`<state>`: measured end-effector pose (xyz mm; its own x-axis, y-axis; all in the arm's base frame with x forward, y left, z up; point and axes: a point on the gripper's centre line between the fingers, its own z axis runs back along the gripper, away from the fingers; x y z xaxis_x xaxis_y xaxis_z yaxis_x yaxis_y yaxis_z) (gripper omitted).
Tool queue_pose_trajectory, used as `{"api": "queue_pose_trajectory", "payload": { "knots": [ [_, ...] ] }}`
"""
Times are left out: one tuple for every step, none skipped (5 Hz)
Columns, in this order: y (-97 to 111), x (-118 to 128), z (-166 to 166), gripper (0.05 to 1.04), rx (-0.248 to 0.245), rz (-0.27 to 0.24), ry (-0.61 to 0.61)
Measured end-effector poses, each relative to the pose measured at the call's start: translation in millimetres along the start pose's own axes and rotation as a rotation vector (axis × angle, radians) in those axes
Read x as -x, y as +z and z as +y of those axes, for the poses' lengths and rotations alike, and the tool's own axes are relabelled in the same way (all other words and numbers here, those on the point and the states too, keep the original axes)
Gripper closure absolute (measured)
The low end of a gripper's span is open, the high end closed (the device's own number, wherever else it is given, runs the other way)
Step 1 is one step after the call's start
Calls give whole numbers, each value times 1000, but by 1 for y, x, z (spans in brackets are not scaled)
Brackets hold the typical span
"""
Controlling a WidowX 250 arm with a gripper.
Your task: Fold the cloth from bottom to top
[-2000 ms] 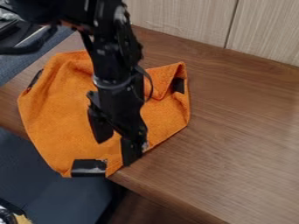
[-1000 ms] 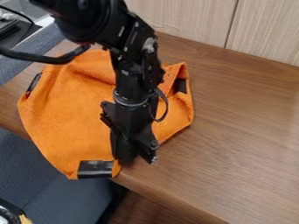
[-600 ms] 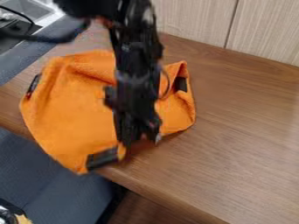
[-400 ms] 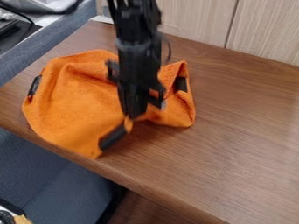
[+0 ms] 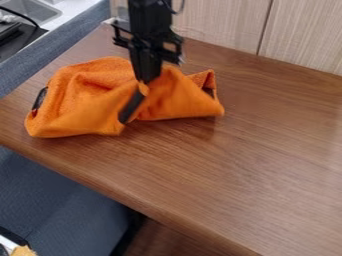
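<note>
Where the end effector (image 5: 146, 79) seems to pinch the bottom edge (image 5: 142, 90) of the orange cloth (image 5: 83, 115), cloth runs long side to side, top edge (image 5: 105, 60) just up-left.

This looks like a robotics lab or workroom, though the exact kind of room is hard to tell. A black robot arm (image 5: 148, 22) hangs over a brown wood-grain bench (image 5: 247, 165) set by pale wood-grain panels (image 5: 220, 25). At the upper left are a grey sink basin (image 5: 30, 6) and a black cable (image 5: 18, 14).
</note>
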<state>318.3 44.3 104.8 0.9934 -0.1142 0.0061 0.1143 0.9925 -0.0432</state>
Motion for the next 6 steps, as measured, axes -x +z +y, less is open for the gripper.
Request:
{"api": "queue_pose_trajectory", "payload": {
  "knots": [
    [-8,-19,33,1029,-15,37,92],
    [-23,-30,64,1029,-27,84,173],
    [-40,-37,77,1029,-29,116,203],
    [-60,-33,82,1026,-46,159,202],
    [-66,-27,83,991,-63,172,203],
    [-67,-27,81,825,-59,142,192]
  ]
}}
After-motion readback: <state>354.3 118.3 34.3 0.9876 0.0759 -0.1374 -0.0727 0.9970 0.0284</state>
